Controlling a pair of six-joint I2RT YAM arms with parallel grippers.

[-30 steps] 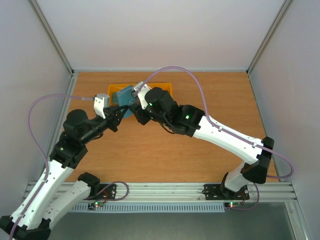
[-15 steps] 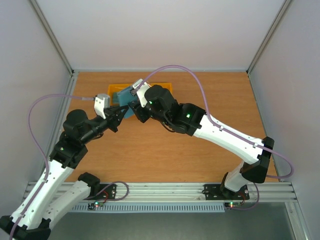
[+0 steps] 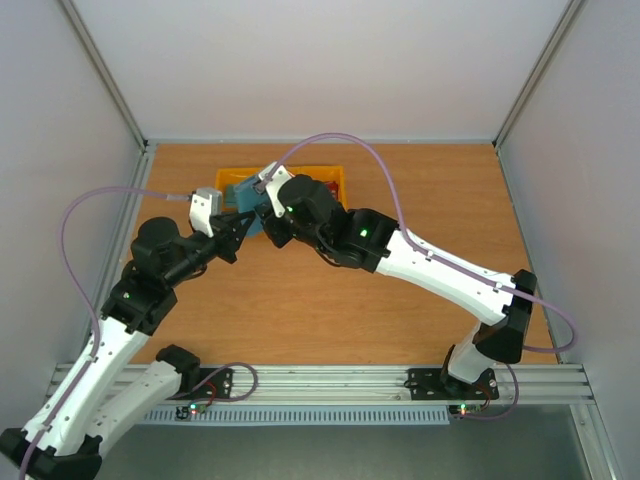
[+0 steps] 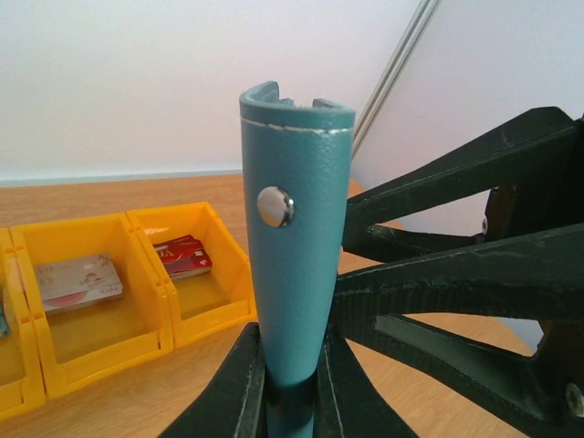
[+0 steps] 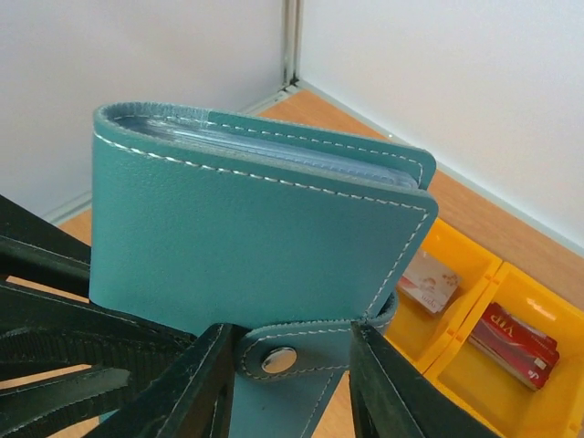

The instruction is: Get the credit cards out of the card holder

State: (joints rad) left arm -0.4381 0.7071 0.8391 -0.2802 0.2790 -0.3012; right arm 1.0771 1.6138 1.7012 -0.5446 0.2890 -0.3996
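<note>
From above, the teal card holder (image 3: pixel 254 212) is held up over the desk (image 3: pixel 430 190), between the two arms. The left fingers (image 3: pixel 232 234) reach it from the left and the right fingers (image 3: pixel 273 226) from the right. The yellow bins (image 3: pixel 232 180) stand just behind the card holder and the right arm covers most of them, so their contents cannot be read here.

In the left wrist view, the left fingers (image 4: pixel 243 383) are closed tight on the lower edge of the card holder (image 4: pixel 297 255), which stands upright with its metal snap (image 4: pixel 276 206) facing the camera. To the left of the card holder, one bin holds a pale card (image 4: pixel 80 278) and the next bin a red card (image 4: pixel 182 256). The black right fingers (image 4: pixel 429 274) press in close from the right.

In the right wrist view, the card holder (image 5: pixel 255 228) is folded shut and its strap (image 5: pixel 310 351) is snapped. The right fingers (image 5: pixel 196 392) stand apart on each side of this strap; I cannot tell whether they already pinch it. Clear sleeves (image 5: pixel 274 139) show at the top edge of the card holder, but no card can be made out inside.

I judge the task as not yet done, because the card holder is still strapped shut. Probably the strap must be opened before any card comes out. The two arms are crowded around the card holder, which leaves little room.
</note>
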